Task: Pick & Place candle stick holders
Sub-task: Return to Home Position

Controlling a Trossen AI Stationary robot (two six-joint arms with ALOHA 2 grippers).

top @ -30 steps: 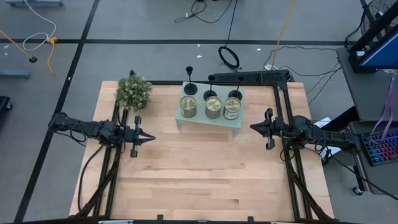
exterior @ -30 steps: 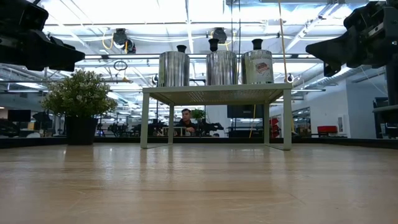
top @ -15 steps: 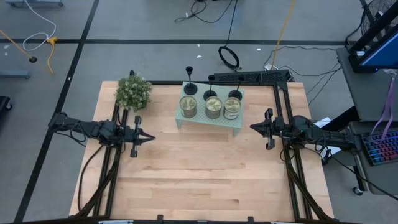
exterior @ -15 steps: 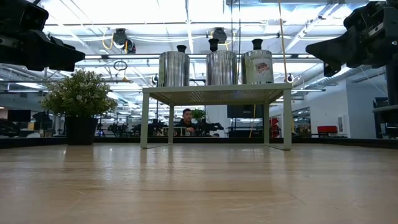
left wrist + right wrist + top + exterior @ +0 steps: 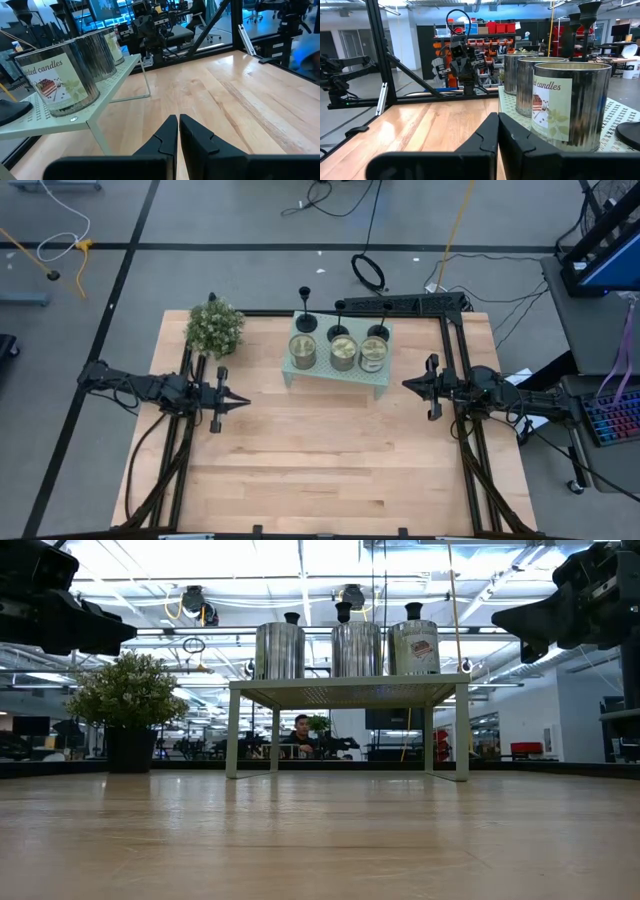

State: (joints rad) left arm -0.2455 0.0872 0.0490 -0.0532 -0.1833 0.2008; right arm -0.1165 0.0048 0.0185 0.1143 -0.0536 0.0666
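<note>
Step in hand: homing, by my reading; both arms are drawn back at the table's sides with nothing held.
High view, holders: the three candle stick holders (image 5: 337,333) stand in a row along the far edge of the pale green shelf (image 5: 340,377), each behind one of the three candle jars (image 5: 343,352).
High view, arms: the left gripper (image 5: 243,402) sits over the table (image 5: 320,470) well to the shelf's left, pointing inward. The right gripper (image 5: 406,385) mirrors it, near the shelf's right end but apart from it. A potted plant (image 5: 214,328) stands at the far left corner.
Low view: the jars line the shelf top and the holders' dark tops peek over them. Both grippers hang high at the picture's edges, well above the wood. A person (image 5: 300,730) sits far off in the room, seen under the shelf.
Left wrist view: the fingers (image 5: 165,135) lie together, clamped on nothing. The shelf is off to one side with a jar labelled "candles", and a holder's black disc base sits beside that jar.
Right wrist view: its fingers (image 5: 487,130) are likewise pressed together and empty. Jars stand nearby on the shelf, with a holder's stem and cup rising behind them.
Progress: placing looks finished, with all three holders up on the shelf.
Next move: only a quiet settle to rest, I'd judge. No grasp is called for, just keeping the fingertips clear of the shelf's legs and leaving the row undisturbed.
</note>
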